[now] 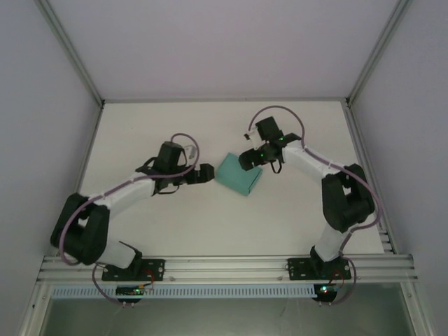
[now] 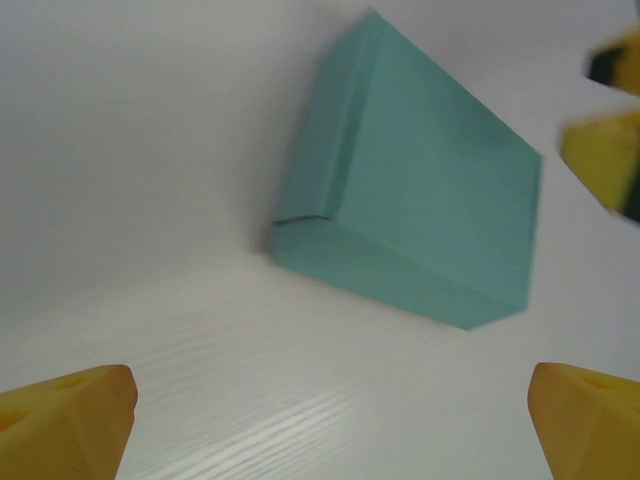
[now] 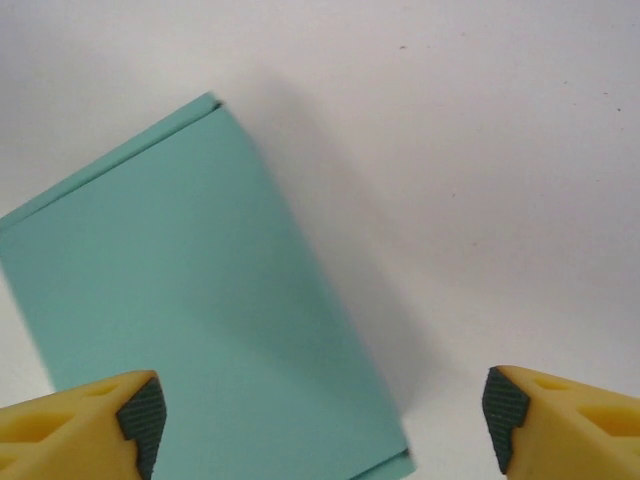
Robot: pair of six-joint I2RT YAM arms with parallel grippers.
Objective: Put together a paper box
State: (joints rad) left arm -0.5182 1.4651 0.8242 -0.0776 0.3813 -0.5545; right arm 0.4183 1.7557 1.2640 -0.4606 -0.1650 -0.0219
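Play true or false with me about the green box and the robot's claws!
The paper box is folded up closed. True.
The left gripper is squeezing the box. False: it is open, with the box ahead of it, untouched.
The box lies on the white table between the two grippers. True.
The right gripper is shut. False: it is wide open.

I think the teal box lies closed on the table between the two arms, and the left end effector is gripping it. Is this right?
Not quite. The left end effector is open and apart from the paper box, with bare table between them, as the left wrist view shows. The rest is right.
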